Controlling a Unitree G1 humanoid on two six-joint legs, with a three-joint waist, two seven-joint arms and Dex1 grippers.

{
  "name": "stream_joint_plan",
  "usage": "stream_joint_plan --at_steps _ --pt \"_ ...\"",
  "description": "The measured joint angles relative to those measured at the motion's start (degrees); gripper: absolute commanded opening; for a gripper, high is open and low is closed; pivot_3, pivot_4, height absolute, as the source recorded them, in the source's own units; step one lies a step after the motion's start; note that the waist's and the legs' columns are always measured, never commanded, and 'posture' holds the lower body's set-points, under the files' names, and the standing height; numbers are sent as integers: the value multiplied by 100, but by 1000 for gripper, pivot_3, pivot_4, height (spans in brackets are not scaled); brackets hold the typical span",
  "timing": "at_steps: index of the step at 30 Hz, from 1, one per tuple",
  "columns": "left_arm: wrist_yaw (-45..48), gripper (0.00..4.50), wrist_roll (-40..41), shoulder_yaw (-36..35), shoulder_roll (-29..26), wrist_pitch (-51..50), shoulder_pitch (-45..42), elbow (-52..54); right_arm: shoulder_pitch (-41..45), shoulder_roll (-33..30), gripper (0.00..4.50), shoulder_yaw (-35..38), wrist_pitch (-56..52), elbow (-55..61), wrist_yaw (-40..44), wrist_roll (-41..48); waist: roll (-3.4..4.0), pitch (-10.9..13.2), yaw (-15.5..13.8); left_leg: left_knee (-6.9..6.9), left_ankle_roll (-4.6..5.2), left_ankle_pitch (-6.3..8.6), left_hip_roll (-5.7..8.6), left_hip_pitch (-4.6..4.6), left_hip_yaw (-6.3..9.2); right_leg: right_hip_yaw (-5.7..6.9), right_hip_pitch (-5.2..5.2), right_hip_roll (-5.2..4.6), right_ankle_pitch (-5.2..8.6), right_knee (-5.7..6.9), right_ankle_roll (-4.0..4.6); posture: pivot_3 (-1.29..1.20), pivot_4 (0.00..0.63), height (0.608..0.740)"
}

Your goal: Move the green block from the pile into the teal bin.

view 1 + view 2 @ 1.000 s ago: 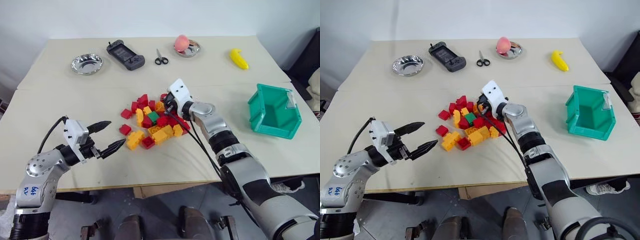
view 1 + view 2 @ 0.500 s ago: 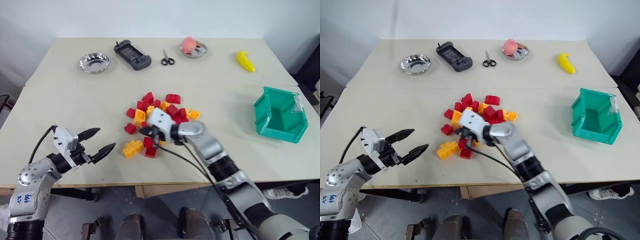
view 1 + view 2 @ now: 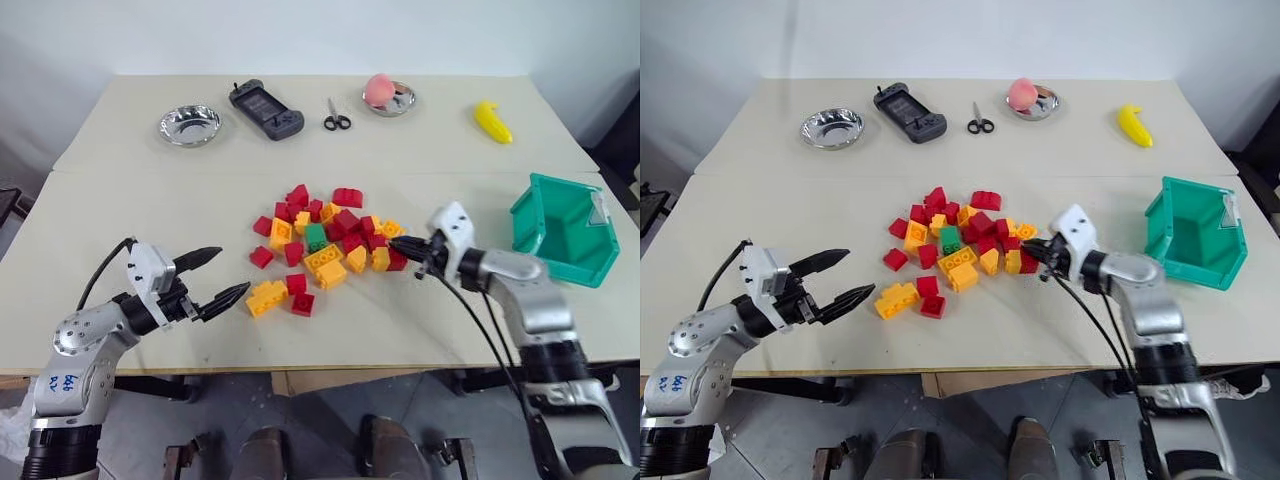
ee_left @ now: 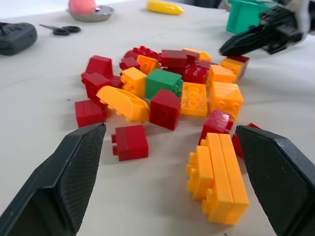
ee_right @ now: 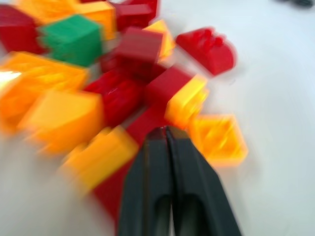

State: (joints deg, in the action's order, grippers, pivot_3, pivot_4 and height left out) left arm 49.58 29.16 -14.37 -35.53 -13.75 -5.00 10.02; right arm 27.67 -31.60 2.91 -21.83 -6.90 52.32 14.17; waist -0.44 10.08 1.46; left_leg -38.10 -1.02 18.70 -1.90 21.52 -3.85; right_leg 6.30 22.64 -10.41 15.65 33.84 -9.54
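Note:
The green block [image 3: 316, 238] lies on its side in the middle of the pile [image 3: 335, 250] of red and yellow-orange bricks at the table's centre. My right gripper [image 3: 396, 243] is shut and empty. Its tip touches the pile's right edge, pointing toward the green block [image 5: 73, 39], a few bricks away from it. The teal bin [image 3: 566, 232] stands to the right of that arm, near the table's right edge. My left gripper [image 3: 229, 272] hovers open to the left of the pile, and a yellow brick [image 3: 266, 296] lies just beyond its tips.
Along the far edge sit a steel bowl [image 3: 189, 125], a black game controller [image 3: 265, 108], scissors [image 3: 337, 120], a peach in a second bowl [image 3: 378, 90] and a banana [image 3: 493, 120]. The table's front edge runs just below both arms.
My right gripper has swung from over the pile's left side to its right edge, nearer the bin. Some bricks have shifted and the green block is uncovered. The left gripper holds still.

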Motion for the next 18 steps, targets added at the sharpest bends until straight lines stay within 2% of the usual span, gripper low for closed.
stream_joint_plan --at_steps 2,5,9,12,18 --pt "250 4500 -22 134 -123 42 -108 -121 -466 -355 1929 440 102 230 336 362 2 1 -40 0 0 0 0 0 0 1 -1 0 0 -2 0 0 150 740" --pt "468 4500 -47 129 -193 198 -119 -399 -1107 -935 2928 845 453 261 729 451 2 2 -119 0 3 2 0 -1 -5 1 -3 0 0 -6 -1 0 150 740" --pt "692 4500 -67 203 -192 415 -181 -470 -1129 -1029 4331 810 308 542 903 628 2 3 -27 -4 -1 0 -5 -9 -10 -3 -2 2 0 3 0 0 150 740" --pt "785 4500 -145 259 -192 532 -181 -473 -857 -1037 4465 401 39 865 970 670 3 3 22 -4 0 0 -5 -9 -10 -5 -2 2 0 3 0 0 150 740" --pt "673 4500 -200 295 -111 622 -86 -439 214 -319 4465 -498 -975 1357 501 768 2 3 1 -5 1 1 -4 -6 -6 -3 -1 1 0 2 0 0 150 740"
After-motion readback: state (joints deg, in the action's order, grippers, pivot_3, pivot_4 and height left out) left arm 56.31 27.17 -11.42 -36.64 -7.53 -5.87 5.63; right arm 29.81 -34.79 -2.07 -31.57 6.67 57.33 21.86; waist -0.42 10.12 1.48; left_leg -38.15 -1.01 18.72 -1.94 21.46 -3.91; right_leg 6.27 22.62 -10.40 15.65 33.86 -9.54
